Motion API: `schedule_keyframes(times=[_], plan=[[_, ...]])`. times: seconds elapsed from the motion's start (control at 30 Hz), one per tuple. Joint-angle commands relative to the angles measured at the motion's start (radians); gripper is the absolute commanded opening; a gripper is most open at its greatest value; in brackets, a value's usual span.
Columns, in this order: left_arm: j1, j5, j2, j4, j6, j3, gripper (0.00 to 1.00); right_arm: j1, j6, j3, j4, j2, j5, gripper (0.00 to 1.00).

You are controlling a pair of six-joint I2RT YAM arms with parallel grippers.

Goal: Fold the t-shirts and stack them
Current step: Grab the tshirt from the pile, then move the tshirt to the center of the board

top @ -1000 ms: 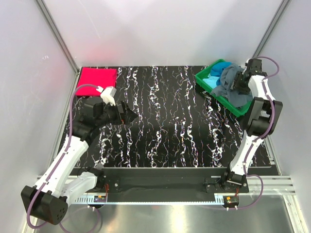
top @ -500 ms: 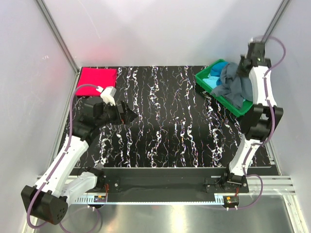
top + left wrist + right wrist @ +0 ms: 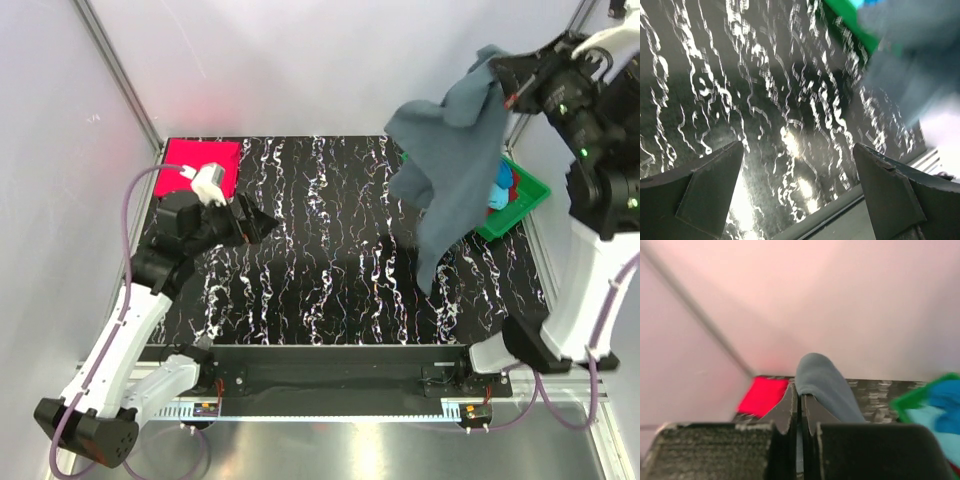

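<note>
Right gripper (image 3: 508,90) is up high, fingers pinched tight on one edge of the slate grey-blue t-shirt (image 3: 450,160). The right wrist view shows a fold of cloth bulging just past the closed tips. The rest of the shirt hangs free below and to the left of those fingers, clear of the table (image 3: 340,270), twisted, one corner lowest.

Left gripper (image 3: 262,225) fingers are spread wide with nothing between them, well above the tabletop. Folded red-pink shirt (image 3: 195,165) lies behind and to the left of them at the far corner. Green tray (image 3: 528,192) sits below the right fingers with turquoise cloth (image 3: 935,417) bunched inside. There are probably more shirts in there, but I can't separate them.

Handling: light, limp matte knit with no stiffness, so it drapes and swings. A single-point pinch lets it rotate and bunch. It's not fragile, but a thin edge could creep out of the pads.

Judgement: it needs a second hold. Left fingers should take the hem or shoulder edge hanging nearest them, then spread it flat. The tabletop is hard, glossy black with white veining, so cloth should slide on it easily.
</note>
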Motion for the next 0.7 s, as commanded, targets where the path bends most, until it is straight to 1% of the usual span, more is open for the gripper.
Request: schedule_keyframes(times=[0.0, 0.03, 0.1, 0.13, 0.17, 0.2, 0.27, 0.3, 0.37, 0.4, 0.47, 0.5, 0.53, 0.57, 0.6, 0.67], plan=[[0.007, -0.058, -0.040, -0.050, -0.006, 0.126, 0.99, 0.011, 0.274, -0.188, 0.223, -0.055, -0.383, 0.00], [0.005, -0.065, -0.040, -0.064, -0.005, 0.160, 0.99, 0.017, 0.313, -0.259, 0.275, -0.077, -0.414, 0.00], [0.007, -0.074, -0.042, -0.108, -0.005, 0.184, 0.99, 0.060, 0.353, -0.332, 0.288, -0.092, -0.446, 0.00], [0.008, -0.083, -0.043, -0.119, -0.001, 0.194, 0.99, 0.077, 0.345, -0.435, 0.291, -0.110, -0.448, 0.00], [0.008, -0.091, -0.046, -0.140, -0.001, 0.194, 0.99, 0.086, 0.336, -0.501, 0.292, -0.124, -0.432, 0.00], [0.007, -0.098, -0.051, -0.148, -0.001, 0.189, 0.99, 0.098, 0.332, -0.641, 0.297, -0.136, -0.423, 0.00], [0.008, -0.115, -0.060, -0.153, -0.004, 0.154, 0.99, 0.109, 0.330, -0.783, 0.335, -0.160, -0.406, 0.00], [0.008, -0.112, -0.062, -0.154, -0.004, 0.122, 0.99, 0.112, 0.338, -0.902, 0.376, -0.146, -0.406, 0.00], [0.008, -0.092, -0.054, -0.153, 0.001, 0.094, 0.99, 0.140, 0.336, -0.981, 0.418, -0.102, -0.408, 0.00], [0.010, -0.086, -0.043, -0.153, 0.001, 0.082, 0.99, 0.149, 0.332, -1.018, 0.437, -0.038, -0.409, 0.01], [0.010, -0.062, -0.028, -0.141, -0.001, 0.050, 0.98, 0.172, 0.318, -1.006, 0.469, 0.046, -0.408, 0.03], [0.008, -0.049, -0.010, -0.134, -0.001, 0.027, 0.98, 0.176, 0.315, -0.967, 0.486, 0.134, -0.409, 0.04], [0.010, -0.030, -0.002, -0.119, -0.002, 0.019, 0.98, 0.186, 0.310, -0.933, 0.489, 0.182, -0.408, 0.05], [0.008, -0.023, 0.007, -0.111, -0.005, 0.011, 0.97, 0.190, 0.306, -0.895, 0.489, 0.231, -0.399, 0.05], [0.008, -0.014, 0.027, -0.104, -0.009, -0.001, 0.97, 0.193, 0.309, -0.814, 0.487, 0.327, -0.397, 0.05], [0.010, 0.038, 0.044, -0.061, -0.019, -0.019, 0.95, 0.210, 0.324, -0.721, 0.487, 0.423, -0.405, 0.05]])
